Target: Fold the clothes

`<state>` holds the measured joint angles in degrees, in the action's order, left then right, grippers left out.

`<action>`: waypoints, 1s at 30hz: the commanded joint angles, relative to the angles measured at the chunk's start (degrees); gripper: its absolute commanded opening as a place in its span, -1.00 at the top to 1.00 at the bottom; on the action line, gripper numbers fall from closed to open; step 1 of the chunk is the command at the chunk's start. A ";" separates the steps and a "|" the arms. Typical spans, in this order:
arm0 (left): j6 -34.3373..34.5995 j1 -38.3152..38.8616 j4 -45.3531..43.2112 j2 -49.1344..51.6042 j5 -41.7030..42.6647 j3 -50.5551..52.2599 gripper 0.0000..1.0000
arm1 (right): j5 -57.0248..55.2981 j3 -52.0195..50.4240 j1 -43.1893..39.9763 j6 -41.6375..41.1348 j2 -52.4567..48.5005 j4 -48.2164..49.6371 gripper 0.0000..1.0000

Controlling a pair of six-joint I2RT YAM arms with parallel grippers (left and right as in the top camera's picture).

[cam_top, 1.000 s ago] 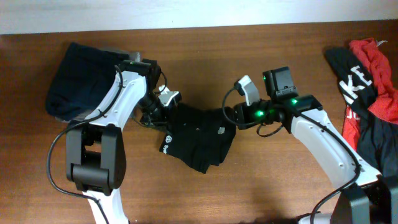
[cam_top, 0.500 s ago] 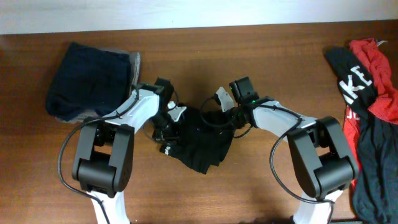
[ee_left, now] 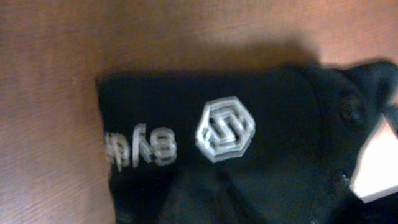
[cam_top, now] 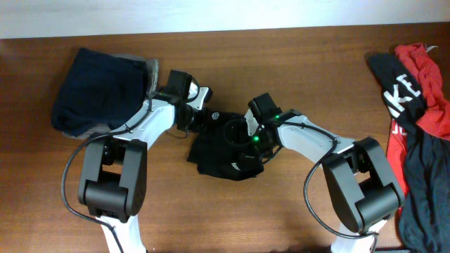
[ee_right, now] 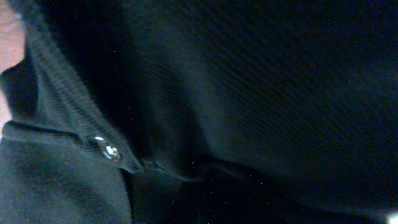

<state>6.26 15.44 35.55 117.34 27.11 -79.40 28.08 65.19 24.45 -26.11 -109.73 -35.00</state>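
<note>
The black shirt (cam_top: 223, 144) lies bunched in the middle of the table, its white logo (cam_top: 213, 117) near the top left edge. The left wrist view shows that hexagonal logo (ee_left: 225, 129) and white lettering (ee_left: 140, 146) on a folded edge of the shirt (ee_left: 280, 112); one white finger tip shows at the lower right edge. My left gripper (cam_top: 199, 116) sits at the shirt's top left corner, its jaws unreadable. My right gripper (cam_top: 254, 140) is pressed into the shirt's right side. Black fabric (ee_right: 249, 93) with a small button (ee_right: 102, 148) fills the right wrist view, gathering towards the hidden jaws.
A folded navy and grey pile (cam_top: 102, 98) lies at the far left, close to the left arm. Red and black clothes (cam_top: 415, 91) are heaped at the right edge. Bare wooden table (cam_top: 316, 70) shows between the shirt and that heap.
The right gripper swept left and down with the shirt's right side, bunching the shirt smaller. The left gripper lowered to the top left corner, where the logo now faces up.
</note>
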 commanded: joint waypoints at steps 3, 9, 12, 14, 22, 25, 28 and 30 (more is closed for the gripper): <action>-2.40 -4.07 14.36 -1.51 2.54 -10.32 0.11 | -3.37 -1.46 -2.67 11.37 5.35 -2.51 0.92; -7.30 -7.69 24.30 -3.04 2.54 -12.07 -0.91 | -3.04 -1.44 -3.17 16.85 13.03 -1.97 0.92; -9.18 -7.56 24.48 -2.91 3.74 -8.46 -0.98 | -2.78 -1.55 -2.97 15.10 9.64 1.27 0.92; -9.44 -7.58 22.47 -2.91 4.72 -4.55 -0.99 | -2.86 -1.55 -3.10 15.02 6.12 3.82 0.92; -13.27 -7.54 13.31 -2.86 12.81 5.31 -0.98 | -4.09 -1.55 -6.73 13.16 -2.73 2.84 0.92; -13.18 -6.73 10.73 -2.80 12.81 7.87 -0.98 | -2.82 -1.55 -8.90 13.18 -3.52 1.81 0.92; -10.51 -5.75 5.84 -2.80 14.51 9.90 -0.98 | -2.82 -1.55 -9.75 13.22 -3.52 1.16 0.92; -8.46 -4.70 1.29 -2.80 16.85 10.99 -0.98 | -2.82 -1.55 -9.75 13.22 -3.52 1.18 0.92</action>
<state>-4.62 9.37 39.79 114.48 41.87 -70.72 30.68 64.66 15.59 -12.95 -110.83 -33.10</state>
